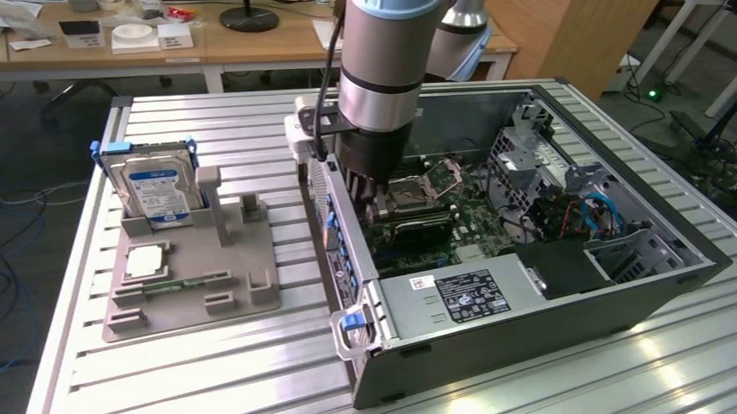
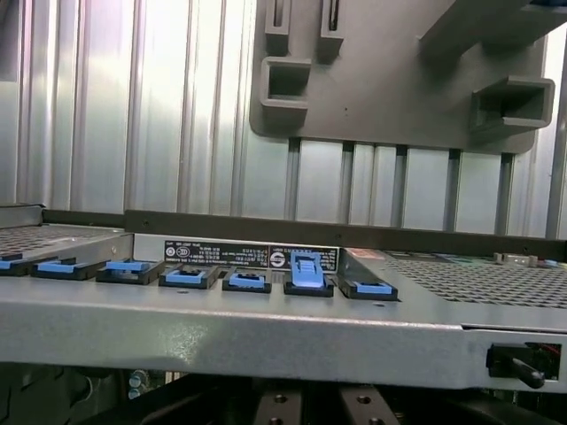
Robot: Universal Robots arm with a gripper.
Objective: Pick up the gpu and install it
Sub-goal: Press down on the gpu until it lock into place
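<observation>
My gripper [image 1: 371,205] reaches down into the open computer case [image 1: 645,285], just inside its rear wall and over the motherboard [image 1: 461,220]. Directly beneath and beside it a dark flat card, the gpu [image 1: 417,228], lies along the motherboard near the expansion slots. The gripper body hides where it meets the card, so I cannot tell whether it grips it. In the wrist view I look over the case's rear edge [image 2: 266,323] with its row of blue slot clips [image 2: 306,268].
A grey parts holder [image 1: 219,267] [image 2: 399,97] stands on the slatted table at the exterior view's left, carrying a blue-labelled hard drive [image 1: 159,191], a processor [image 1: 148,260] and a green memory stick [image 1: 185,283]. The power supply [image 1: 461,297] fills the case's near corner.
</observation>
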